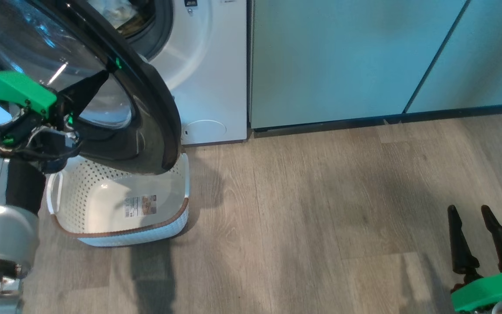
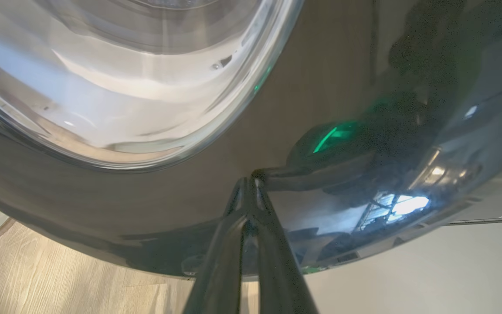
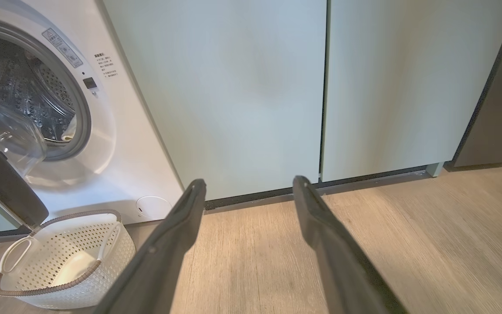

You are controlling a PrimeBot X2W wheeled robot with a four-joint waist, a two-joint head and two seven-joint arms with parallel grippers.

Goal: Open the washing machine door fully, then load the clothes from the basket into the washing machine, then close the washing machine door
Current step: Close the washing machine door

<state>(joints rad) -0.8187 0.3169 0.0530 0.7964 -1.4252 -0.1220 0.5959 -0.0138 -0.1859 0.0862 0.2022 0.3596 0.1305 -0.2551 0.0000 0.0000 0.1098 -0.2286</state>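
Up close at the upper left of the head view, the left gripper [image 1: 101, 78] has its two dark fingers pressed together, holding nothing, their tips against the washing machine door [image 1: 157, 115]. The door stands open from the washing machine [image 1: 209, 65] and overhangs the basket [image 1: 133, 237] on the wood-look floor [image 1: 320, 196]. The left wrist view shows the joined fingertips [image 2: 247, 192] meeting their own reflection on the door's glossy black rim, just below the glass bowl. The basket's inside shows only its label sticker. In the right wrist view, pale clothes [image 3: 69, 130] lie at the lip of the steel drum. At lower right of the head view, the right gripper [image 1: 469, 210] hangs spread and empty, near the pale green cabinet panels [image 1: 342, 61].
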